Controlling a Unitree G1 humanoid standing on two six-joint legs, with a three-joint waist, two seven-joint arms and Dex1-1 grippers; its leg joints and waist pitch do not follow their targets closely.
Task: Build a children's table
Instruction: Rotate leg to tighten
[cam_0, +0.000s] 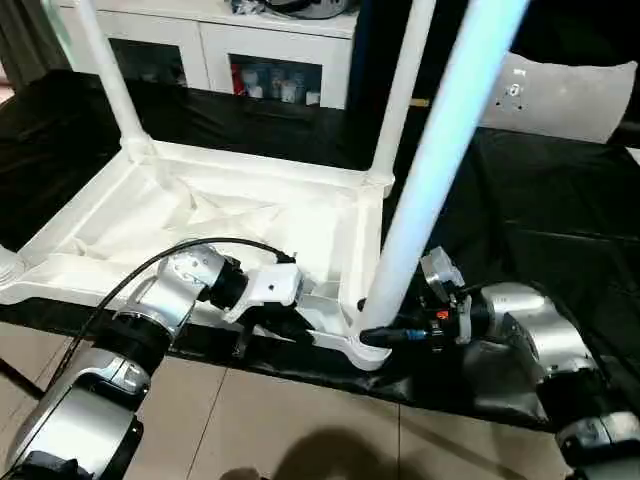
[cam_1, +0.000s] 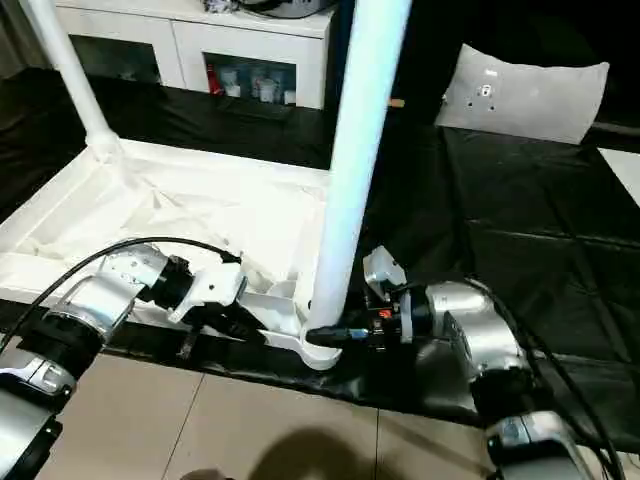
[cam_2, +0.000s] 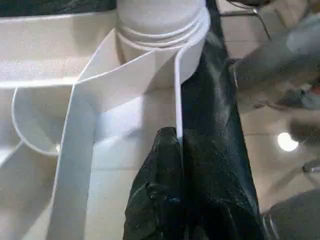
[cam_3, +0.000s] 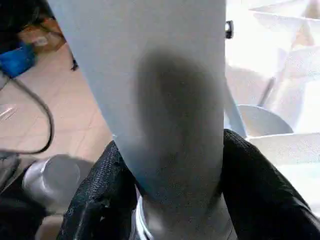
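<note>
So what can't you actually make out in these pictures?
- Near leg: its top is cut off by the upper edge in both eye views.
- Whether it is fully seated in its socket: the right gripper, shut on it, covers the joint.
- Cabinet contents: too small to identify.
- Left gripper pinches the tabletop's rim; the fingers hide the rim's underside.

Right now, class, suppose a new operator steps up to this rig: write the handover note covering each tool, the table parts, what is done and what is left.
Left tool: shut on the near rim of the table top, beside the near-right corner socket.
Right tool: shut on the near-right leg low down, just above that socket.
The top lies underside up on the black sheet.
Done: the two far legs, far-left and far-right, stand in their sockets; the near-right leg stands upright in its socket.
Left: confirm that leg is fully seated, and check the near-left corner, which lies at the picture edge.
</note>
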